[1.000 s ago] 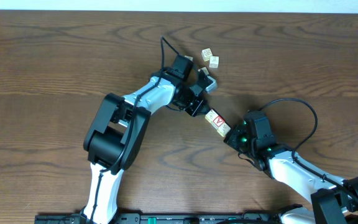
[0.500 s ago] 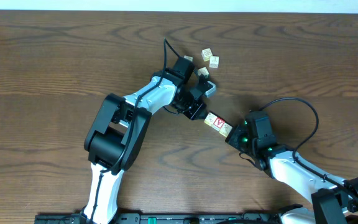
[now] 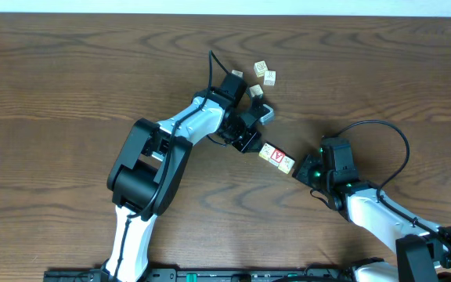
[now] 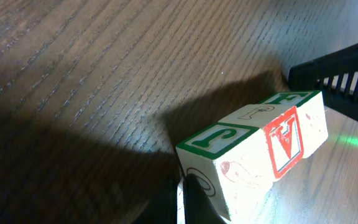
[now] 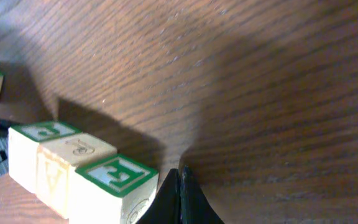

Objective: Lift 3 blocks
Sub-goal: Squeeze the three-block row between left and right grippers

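Blocks: three little wooden cubes in one row, side by side and touching. Placed a bit right of the middle of the table, toward the near edge. Red face with a white letter on the middle block; green letters on top of the two end ones. One arm at each end.

Left gripper at the upper left end of the row. Fingers shut tight together, nothing between them, tip right against the end block with the green J.

Right gripper at the lower right end. Fingers shut together too, nothing between them. Looks like a thin dark point in its own wrist view, just beside the end block with the green E.

Dark shadow on the wood next to the row in both wrist views. Hard to tell if the row rests on the table or hangs just over it.

Two loose cubes farther up the table, close to each other and well apart from the row. Two more cubes near the left arm.
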You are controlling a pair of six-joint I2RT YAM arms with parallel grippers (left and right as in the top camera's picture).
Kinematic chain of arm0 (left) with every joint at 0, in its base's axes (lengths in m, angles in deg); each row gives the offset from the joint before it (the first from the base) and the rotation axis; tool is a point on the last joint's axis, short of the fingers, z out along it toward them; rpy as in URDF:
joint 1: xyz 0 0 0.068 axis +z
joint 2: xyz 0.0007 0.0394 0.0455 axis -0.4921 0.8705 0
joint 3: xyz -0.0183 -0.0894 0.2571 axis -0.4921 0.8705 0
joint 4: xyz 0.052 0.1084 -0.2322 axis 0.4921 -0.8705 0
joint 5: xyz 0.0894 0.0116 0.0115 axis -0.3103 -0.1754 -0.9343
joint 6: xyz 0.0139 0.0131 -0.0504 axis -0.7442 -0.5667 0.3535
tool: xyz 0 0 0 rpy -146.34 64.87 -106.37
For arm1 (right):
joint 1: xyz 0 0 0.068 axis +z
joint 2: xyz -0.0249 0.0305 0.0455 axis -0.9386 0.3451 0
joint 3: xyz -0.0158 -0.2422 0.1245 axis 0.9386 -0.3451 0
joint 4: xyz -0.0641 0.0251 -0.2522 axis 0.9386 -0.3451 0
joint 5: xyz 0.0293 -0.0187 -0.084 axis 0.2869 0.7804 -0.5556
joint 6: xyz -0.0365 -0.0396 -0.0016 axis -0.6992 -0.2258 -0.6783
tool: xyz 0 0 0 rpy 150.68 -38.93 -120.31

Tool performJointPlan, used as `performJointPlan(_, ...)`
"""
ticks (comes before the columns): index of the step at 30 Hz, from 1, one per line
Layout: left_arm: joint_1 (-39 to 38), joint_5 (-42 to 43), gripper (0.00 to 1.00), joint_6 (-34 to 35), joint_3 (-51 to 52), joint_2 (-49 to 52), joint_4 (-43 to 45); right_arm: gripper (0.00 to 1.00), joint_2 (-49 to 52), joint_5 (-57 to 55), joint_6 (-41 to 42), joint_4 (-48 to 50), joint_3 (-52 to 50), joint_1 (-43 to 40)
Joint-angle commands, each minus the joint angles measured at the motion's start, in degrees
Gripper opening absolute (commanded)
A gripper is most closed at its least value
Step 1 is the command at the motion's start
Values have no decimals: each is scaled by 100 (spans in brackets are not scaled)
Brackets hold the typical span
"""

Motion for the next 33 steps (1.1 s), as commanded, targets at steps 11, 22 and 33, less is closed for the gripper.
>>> performJointPlan(11,-17,55,7,-118,-68,98,-31,1,39,605,-144,127,-35,-55)
performJointPlan(22,-17,55,7,-118,-66,98,-151,2,42,667,-175,420,-35,-57)
performJointPlan(33,-20,59,7,-118,-61,98,-439,4,55,345,-411,380,-35,-149)
